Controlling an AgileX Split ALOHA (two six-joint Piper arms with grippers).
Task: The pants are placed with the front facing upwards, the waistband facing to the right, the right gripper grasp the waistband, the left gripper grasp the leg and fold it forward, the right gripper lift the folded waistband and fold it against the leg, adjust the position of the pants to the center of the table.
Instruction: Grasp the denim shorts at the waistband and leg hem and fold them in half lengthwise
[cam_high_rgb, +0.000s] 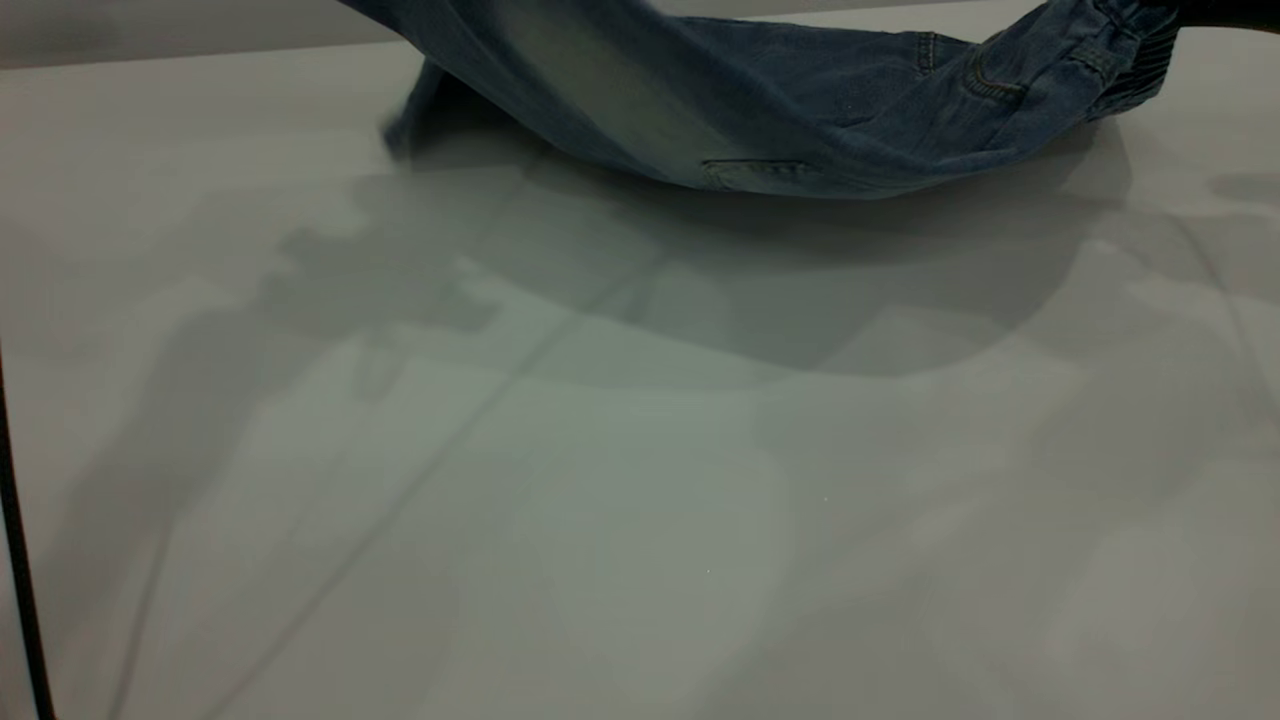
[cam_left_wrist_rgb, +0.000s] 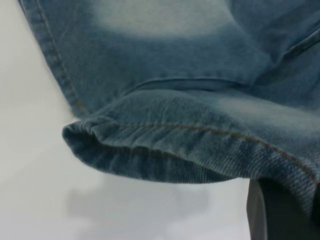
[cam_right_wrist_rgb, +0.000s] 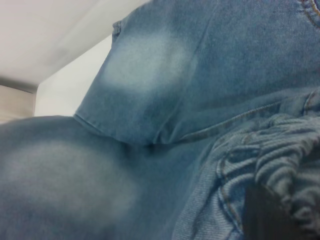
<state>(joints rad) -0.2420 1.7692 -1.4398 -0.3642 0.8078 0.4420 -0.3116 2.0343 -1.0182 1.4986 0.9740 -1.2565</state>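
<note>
The left gripper (cam_left_wrist_rgb: 280, 212) shows only as a dark finger at the lower right of its wrist view, pressed under the folded leg hem of the pants (cam_high_rgb: 760, 110), so it holds the leg. The right gripper (cam_right_wrist_rgb: 272, 212), a dark shape low in its own view, grips the ruched waistband (cam_high_rgb: 1135, 60). Beyond the bare near table (cam_high_rgb: 640, 520), the pants hang lifted across the top of the exterior frame, sagging in the middle, waistband at upper right.

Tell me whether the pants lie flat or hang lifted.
Lifted: the pants sag in an arc above the table, both ends raised, shadow beneath.
</note>
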